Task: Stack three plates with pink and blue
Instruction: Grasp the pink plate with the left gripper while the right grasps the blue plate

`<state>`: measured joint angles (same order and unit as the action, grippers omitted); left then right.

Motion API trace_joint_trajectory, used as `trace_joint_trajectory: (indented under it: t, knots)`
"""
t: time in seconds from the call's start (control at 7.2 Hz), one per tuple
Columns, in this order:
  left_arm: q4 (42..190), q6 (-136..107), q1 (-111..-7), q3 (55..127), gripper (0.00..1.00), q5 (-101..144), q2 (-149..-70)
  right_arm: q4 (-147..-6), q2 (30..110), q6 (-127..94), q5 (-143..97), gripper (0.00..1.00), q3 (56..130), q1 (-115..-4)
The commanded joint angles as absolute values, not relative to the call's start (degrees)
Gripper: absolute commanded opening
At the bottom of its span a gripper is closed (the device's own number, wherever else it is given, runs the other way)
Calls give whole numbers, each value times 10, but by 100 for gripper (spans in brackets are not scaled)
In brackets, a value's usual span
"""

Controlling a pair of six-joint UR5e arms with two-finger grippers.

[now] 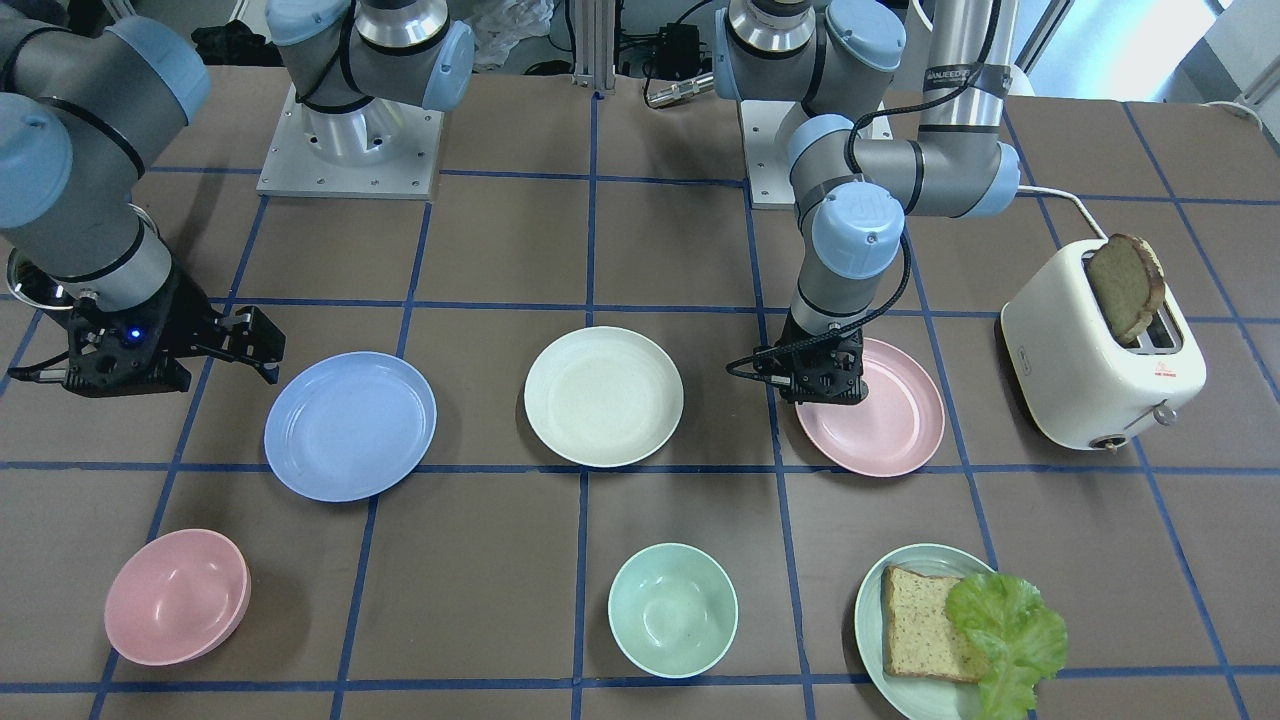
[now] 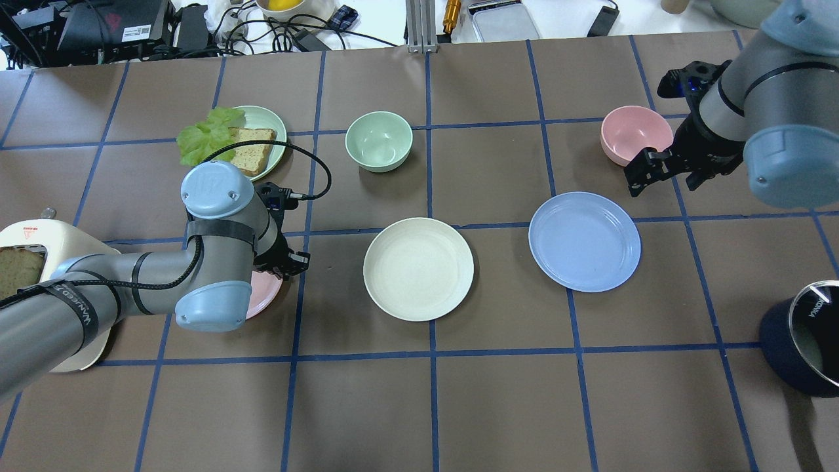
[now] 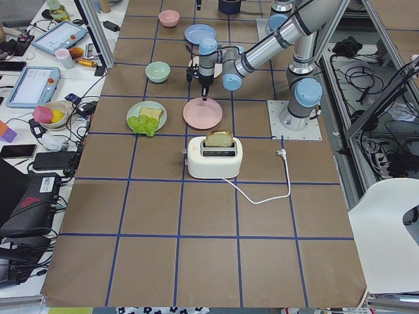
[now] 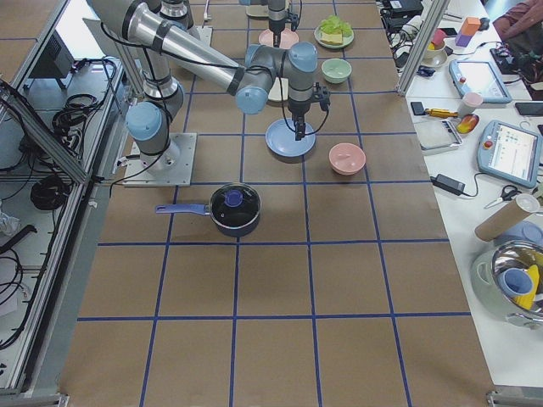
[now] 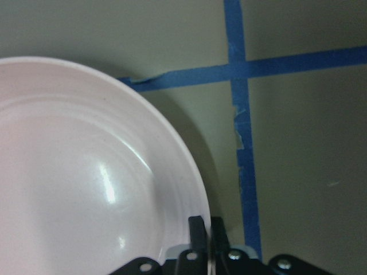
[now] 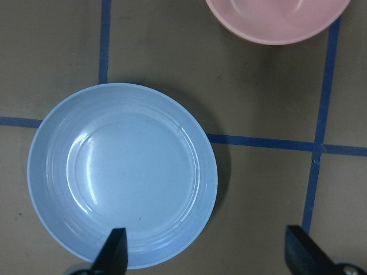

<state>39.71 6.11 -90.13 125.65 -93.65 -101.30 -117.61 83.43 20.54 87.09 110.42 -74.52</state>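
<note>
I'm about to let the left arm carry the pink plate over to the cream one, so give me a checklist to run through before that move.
1. Left gripper fingers closed across the pink plate rim: ok.
2. Pink plate lifted off the table: not yet.
3. Cream plate empty, ready to receive: ok.
4. Right gripper away from the cream plate, open over the blue plate edge: ok.
5. Blue plate untouched, flat on the table: ok.
</note>
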Motion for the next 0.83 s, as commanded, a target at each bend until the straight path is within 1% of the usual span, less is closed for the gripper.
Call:
trace_joint_trajectory:
  t: [0.0,0.14,0.28,0.42,0.56,0.69]
  knots:
    - [402,14,-924,1250,0,-933,-978,-1203,804,206,872,89,1108,-744]
    - [403,-9,-933,1246,0,-915,-962,-1203,794,204,873,85,1107,-744]
    - [403,-47,-955,1242,0,-898,-962,-1203,791,205,874,82,1107,-744]
    - [405,-110,-997,1223,0,-900,-962,-1203,783,203,875,78,1108,-744]
    - [473,-150,-1044,1174,0,-903,-965,-1202,779,201,874,75,1113,-744]
    - [539,-204,-1085,1107,0,-904,-975,-1203,776,203,874,75,1126,-744]
